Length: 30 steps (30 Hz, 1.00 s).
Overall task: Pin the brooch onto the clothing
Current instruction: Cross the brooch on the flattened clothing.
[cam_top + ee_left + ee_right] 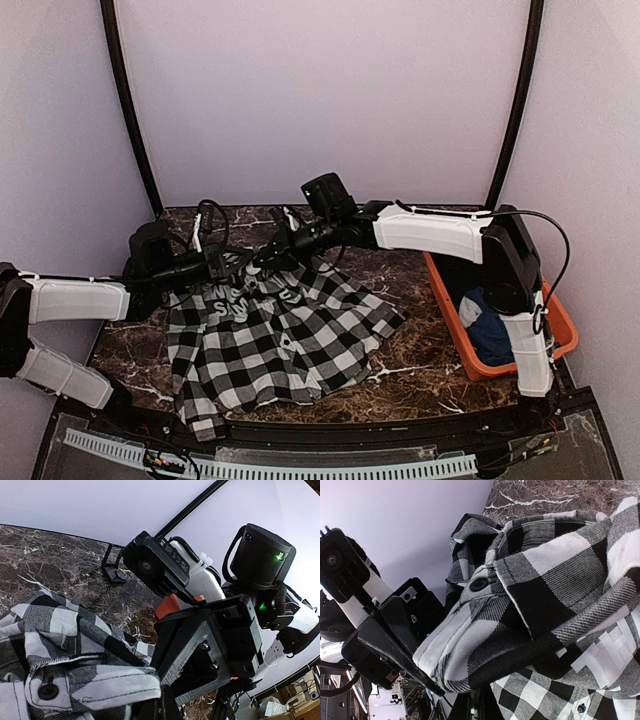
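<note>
Pale lilac walls close in a small booth on three sides, with two dark curved poles rising at the back corners. Below them lies a dark brown marble-patterned tabletop (420, 370) veined in white. Spread across its middle is a large black-and-white checked flannel shirt (270, 350), rumpled, its lower part flat on the tabletop and reaching the near edge. Big white block lettering (250, 300) crosses the upper part of the shirt. A white-and-black left arm (80, 300) reaches in from the left and a white-and-black right arm (430, 232) from the right, meeting over the shirt's far edge. At the right side of the tabletop sits a rectangular orange plastic bin (560, 320), holding a crumpled dark blue garment (492, 335). The left gripper (228, 262) and the right gripper (262, 258) sit just beside each other. Each has its jaws pressed together on a gathered fold of the shirt's far edge, holding that edge raised off the tabletop. In the wrist views the pinched fold is a stitched hem carrying a small round dark button (479, 584).
</note>
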Tool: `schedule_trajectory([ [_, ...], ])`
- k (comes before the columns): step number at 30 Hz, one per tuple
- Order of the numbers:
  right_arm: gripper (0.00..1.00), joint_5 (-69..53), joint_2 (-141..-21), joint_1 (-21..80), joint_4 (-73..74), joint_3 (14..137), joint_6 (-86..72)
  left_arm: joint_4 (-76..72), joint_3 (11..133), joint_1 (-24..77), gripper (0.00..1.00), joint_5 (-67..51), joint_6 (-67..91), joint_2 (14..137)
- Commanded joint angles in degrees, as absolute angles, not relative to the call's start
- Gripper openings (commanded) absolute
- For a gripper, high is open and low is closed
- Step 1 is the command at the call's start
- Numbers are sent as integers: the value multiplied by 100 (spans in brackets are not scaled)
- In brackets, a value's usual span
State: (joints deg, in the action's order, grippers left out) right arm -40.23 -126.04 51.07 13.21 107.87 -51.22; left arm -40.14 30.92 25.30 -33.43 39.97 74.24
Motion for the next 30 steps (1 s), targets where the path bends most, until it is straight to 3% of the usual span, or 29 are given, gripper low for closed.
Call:
schedule_trajectory([
  [1, 0, -3922, -12108, 5050, 634, 10312, -5374, -4071, 3088, 2558, 1, -3365, 3993, 7279],
  [7, 0, -4202, -11949, 4990, 36, 9907, -5728, -4065, 3085, 2557, 1, -3314, 3971, 7271],
  [30, 0, -3990, -12147, 4983, 370, 9837, -5507, -4293, 3017, 2558, 1, -3348, 4060, 7260],
])
